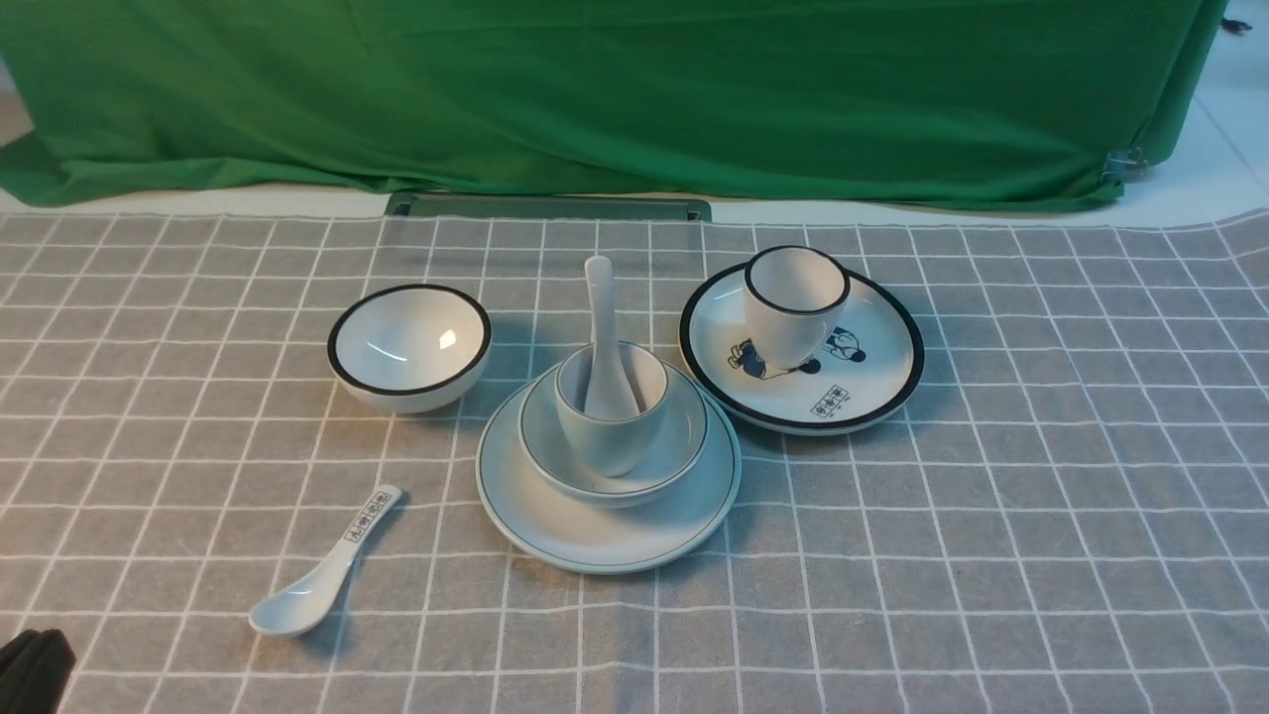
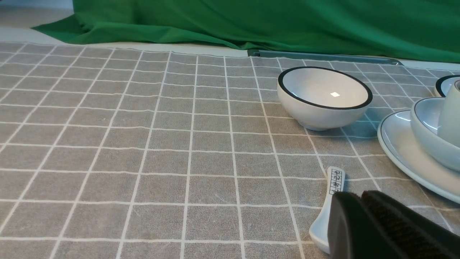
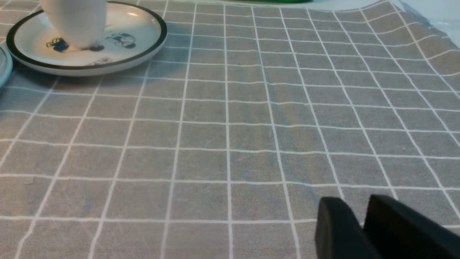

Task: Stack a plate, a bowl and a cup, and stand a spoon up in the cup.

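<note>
Ceramic spoon (image 1: 602,337): upright in the handleless cup (image 1: 611,416); slick, brittle, I judge; I'd pinch mid-handle.
Cup: inside the grey-rimmed bowl (image 1: 684,461), on the green-rimmed plate (image 1: 595,545); I'd grip its walls gently.
Left pincer (image 2: 354,201): closed, empty.
Right pincer (image 3: 354,212): slightly parted, holding nothing.

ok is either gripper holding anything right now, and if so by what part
Nothing is held: the left gripper and right gripper are both empty, and the spoon stands in the cup untouched.
</note>
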Controlling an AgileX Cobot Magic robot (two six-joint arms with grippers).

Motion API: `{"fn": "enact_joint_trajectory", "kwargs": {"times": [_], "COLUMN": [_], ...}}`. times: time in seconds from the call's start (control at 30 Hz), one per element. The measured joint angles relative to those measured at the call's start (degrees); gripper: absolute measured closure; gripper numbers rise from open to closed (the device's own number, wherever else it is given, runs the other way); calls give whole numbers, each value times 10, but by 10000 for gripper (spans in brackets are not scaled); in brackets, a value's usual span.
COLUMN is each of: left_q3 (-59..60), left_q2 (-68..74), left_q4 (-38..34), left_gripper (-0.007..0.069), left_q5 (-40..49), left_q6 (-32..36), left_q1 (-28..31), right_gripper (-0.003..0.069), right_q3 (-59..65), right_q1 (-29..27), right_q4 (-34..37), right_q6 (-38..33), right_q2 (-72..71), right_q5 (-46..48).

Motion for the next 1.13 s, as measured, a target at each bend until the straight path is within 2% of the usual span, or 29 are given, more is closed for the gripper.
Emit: {"fn": "enact_joint_trajectory", "kwargs": {"times": [1.13], "left_q3": [0], "left_q2": [0], "left_q4": [0], "left_gripper": [612], "left_q5": [0], "left_q6": [0], "left_q1": [0], "right_gripper": [424], "right_q3": [0], "right_q1": [0], "right_q4": [0], "right_q6": [0], "right_q2": [0], "right_q5": [0]}}
